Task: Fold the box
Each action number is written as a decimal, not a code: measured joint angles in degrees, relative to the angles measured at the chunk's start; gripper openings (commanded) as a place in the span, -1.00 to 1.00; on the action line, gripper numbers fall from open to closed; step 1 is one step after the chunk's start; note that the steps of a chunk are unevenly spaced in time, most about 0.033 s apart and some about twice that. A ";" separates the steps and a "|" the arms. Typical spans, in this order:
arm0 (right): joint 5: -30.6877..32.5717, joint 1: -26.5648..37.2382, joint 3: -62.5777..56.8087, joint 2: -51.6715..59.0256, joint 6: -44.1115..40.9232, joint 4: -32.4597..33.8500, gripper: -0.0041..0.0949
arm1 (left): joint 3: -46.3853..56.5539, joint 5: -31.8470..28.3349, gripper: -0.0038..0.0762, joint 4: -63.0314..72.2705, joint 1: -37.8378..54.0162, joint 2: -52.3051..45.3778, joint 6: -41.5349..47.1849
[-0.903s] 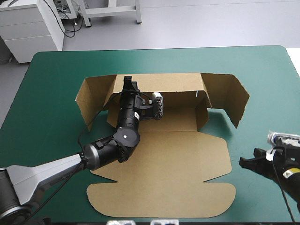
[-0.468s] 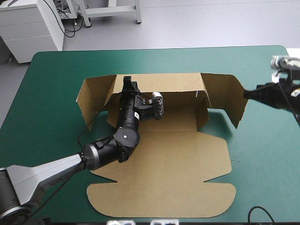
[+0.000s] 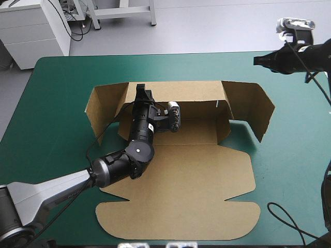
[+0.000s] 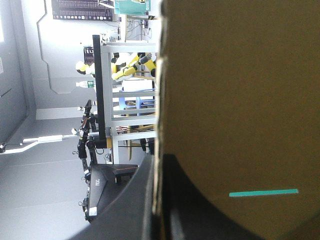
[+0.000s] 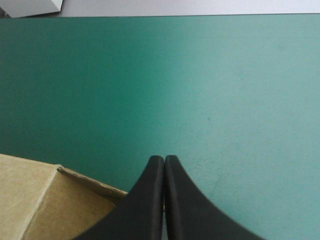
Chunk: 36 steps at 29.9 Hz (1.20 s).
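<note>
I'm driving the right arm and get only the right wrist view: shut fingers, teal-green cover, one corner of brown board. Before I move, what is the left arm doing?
Observer: The left gripper is shut on the box's raised back wall, near its left end.
Operator: Is the front of the box up too?
Observer: No. The wide front panel lies flat on the table toward the near edge; only the back wall and the end flaps stand.
Operator: And where am I?
Observer: Your right gripper hangs beyond the right end flap, toward the table's far right corner, apart from the board.
</note>
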<state>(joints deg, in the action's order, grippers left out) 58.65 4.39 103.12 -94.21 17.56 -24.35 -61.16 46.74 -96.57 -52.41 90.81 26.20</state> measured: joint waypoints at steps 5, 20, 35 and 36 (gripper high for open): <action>-0.85 -4.45 0.38 -4.91 -0.97 2.46 -0.95 | 0.00 0.00 -0.92 0.05 0.00 0.00 0.00; 5.81 -5.60 0.49 -10.30 -2.10 4.06 -0.95 | 0.01 -1.33 -0.92 0.05 0.00 0.00 0.00; 12.32 -5.60 -0.86 -7.72 -2.61 5.27 -0.95 | 0.01 -1.46 -0.92 0.05 0.00 0.00 0.07; 12.30 -5.60 -1.58 -7.16 -2.61 5.32 -0.95 | 0.01 -1.46 -0.92 0.05 0.00 0.00 0.07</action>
<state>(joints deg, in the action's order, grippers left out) 70.96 -1.22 101.54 -101.37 14.95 -19.03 -61.15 45.29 -96.52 -52.41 90.81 26.27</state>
